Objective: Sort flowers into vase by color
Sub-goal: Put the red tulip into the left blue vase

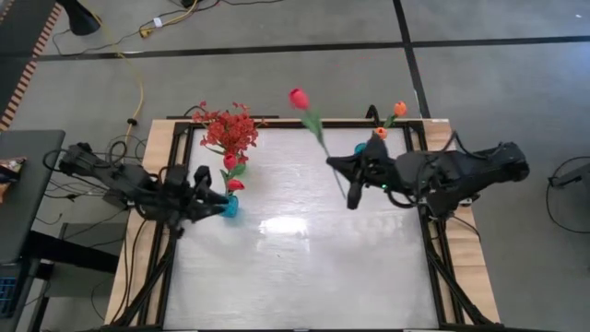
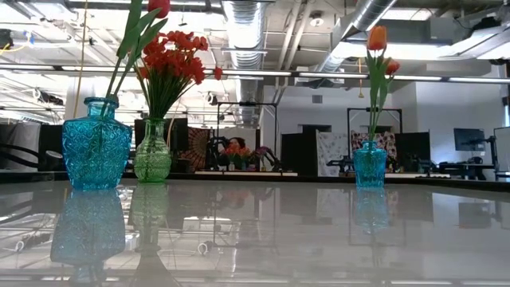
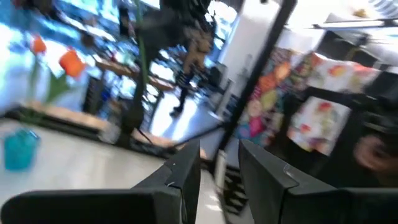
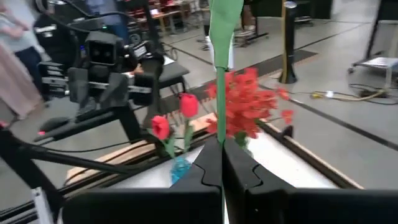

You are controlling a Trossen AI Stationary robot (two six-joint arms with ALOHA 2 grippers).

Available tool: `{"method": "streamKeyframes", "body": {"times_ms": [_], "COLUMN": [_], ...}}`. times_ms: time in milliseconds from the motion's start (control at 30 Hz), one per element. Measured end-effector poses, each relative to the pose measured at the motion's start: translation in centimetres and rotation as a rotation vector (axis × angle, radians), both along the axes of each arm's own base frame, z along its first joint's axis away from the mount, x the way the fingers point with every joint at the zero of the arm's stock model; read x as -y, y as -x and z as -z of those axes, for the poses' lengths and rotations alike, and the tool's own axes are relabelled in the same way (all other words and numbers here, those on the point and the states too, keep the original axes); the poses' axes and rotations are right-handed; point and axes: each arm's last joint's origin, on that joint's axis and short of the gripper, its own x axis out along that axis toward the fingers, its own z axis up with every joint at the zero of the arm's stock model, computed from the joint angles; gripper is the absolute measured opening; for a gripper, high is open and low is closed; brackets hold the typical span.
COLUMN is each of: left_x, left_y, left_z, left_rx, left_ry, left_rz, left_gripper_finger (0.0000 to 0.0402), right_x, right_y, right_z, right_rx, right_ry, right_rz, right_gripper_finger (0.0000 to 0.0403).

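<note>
I see a glossy white table [image 1: 295, 267] w/ dark frame. My right hand [image 1: 351, 197] is clenched on a thin green stem, its red-pink tulip bud [image 1: 298, 98] raised over the table's far edge. Left hand [image 1: 218, 196] is released, beside a faceted blue glass vase [image 1: 230, 207] holding two red tulips. Bushy red spray [image 1: 232, 128] sits in a ribbed green vase [image 2: 151, 155]; orange buds [image 1: 399, 108] in a small blue vase [image 2: 370, 165].

Two dark jointed arms, black cables trailing, blocky black fingers.
</note>
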Motion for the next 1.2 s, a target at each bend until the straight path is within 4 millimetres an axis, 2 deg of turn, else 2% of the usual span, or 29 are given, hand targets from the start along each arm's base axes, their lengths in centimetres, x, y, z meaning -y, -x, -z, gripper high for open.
{"method": "streamKeyframes", "body": {"times_ms": [267,400,567,833,1000,1200], "left_x": [0.2,-0.8,-2.3,-4.4,-5.1,-5.9], "left_y": [-4.6,-6.8,-8.5,-9.8,-9.8,-9.6], "left_z": [0.2,0.5,-0.6,-2.1,-3.3,-3.6], "left_rx": [0.093,0.058,0.07,0.08,0.118,0.12], "left_ry": [-0.043,-0.028,-0.058,-0.101,-0.155,-0.167], "left_rz": [-0.082,-0.074,-0.033,-0.014,-0.078,-0.15], "left_gripper_finger": [0.0096,0.0096,0.0096,0.01,0.0123,0.0156], "right_x": [0.1,0.4,0.8,1.8,2.3,3.2], "right_y": [-3.6,-4.7,-5.6,-7.2,-8.4,-9.2], "right_z": [0.9,1.2,1.3,1.2,1.7,2.3], "right_rx": [0.053,0.076,0.104,0.19,0.214,0.209], "right_ry": [-0.022,-0.037,-0.046,-0.03,-0.031,-0.032], "right_rz": [-0.127,-0.183,-0.223,-0.303,-0.363,-0.374], "right_gripper_finger": [0.002,0.002,0.002,0.0019,0.0019,0.0019]}}
